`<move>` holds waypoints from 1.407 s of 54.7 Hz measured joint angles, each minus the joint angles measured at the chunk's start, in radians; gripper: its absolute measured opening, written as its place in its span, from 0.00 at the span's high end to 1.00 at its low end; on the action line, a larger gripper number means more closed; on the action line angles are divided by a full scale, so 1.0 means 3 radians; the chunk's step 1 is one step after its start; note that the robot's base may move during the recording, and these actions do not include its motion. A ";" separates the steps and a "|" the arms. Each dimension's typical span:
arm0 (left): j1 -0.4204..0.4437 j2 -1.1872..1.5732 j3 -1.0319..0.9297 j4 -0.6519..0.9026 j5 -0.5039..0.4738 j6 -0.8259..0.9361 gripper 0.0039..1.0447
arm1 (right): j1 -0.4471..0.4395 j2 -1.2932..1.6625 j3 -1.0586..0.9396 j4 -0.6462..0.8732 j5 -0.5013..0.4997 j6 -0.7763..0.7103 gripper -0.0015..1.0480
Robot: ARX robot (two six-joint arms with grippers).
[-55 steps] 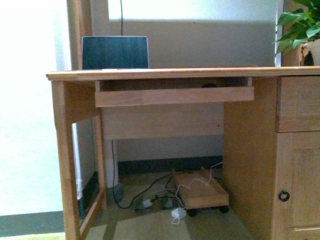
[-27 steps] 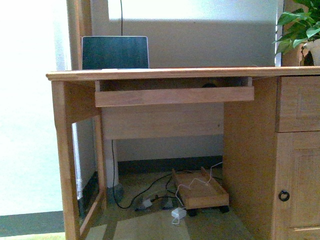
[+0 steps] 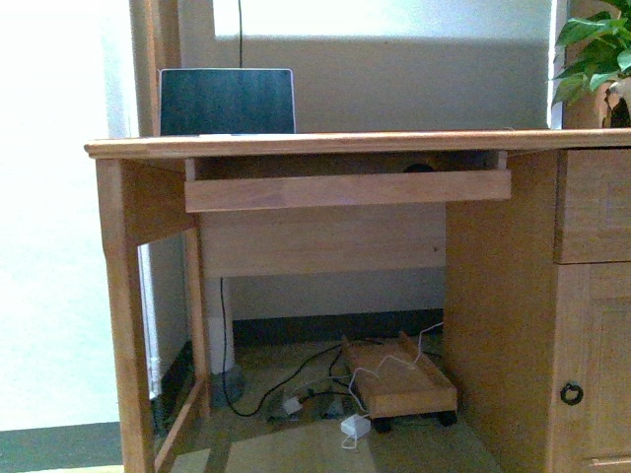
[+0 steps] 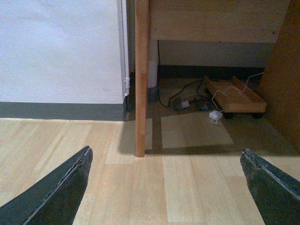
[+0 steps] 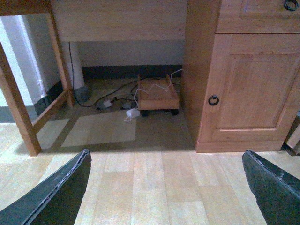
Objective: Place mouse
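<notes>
The worktop (image 3: 325, 144) and its frame fill slightly more of the front view than a second ago. The plant (image 3: 592, 49) at its right end and the cupboard knob (image 3: 572, 394) have slid outward. I judge from this that the robot's body has rolled a little nearer, while nothing on the furniture itself has shifted. The laptop (image 3: 227, 101) stands open at the rear left of the worktop. Under the worktop the pull-out tray (image 3: 345, 189) is drawn forward. A dark domed sliver just behind its front rail, toward the tray's right end, is most likely the mouse (image 3: 418, 168), not yet picked up. The left tool (image 4: 165, 154) and right tool (image 5: 166, 154) both hang low over the wooden floor with fingers spread wide and nothing between them. Neither arm shows in the front view. The approach looks early, and an arm must rise to tray height before any grasp.
</notes>
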 joint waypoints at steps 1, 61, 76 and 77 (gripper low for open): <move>0.0000 0.0000 0.0000 0.0000 -0.0001 0.0000 0.07 | 0.0000 0.0000 0.0000 0.0000 0.0000 0.0000 0.07; 0.0000 -0.0003 0.0000 -0.0001 0.0001 0.0000 0.07 | -0.0001 -0.0001 0.0000 -0.0004 0.0003 0.0000 0.07; 0.0000 -0.0003 0.0000 -0.0001 0.0001 0.0000 0.07 | -0.0001 -0.0003 0.0000 -0.0004 0.0001 0.0000 0.07; 0.0000 -0.0004 0.0000 -0.0001 0.0000 -0.0001 0.07 | -0.0001 -0.0003 0.0000 -0.0004 0.0000 0.0000 0.07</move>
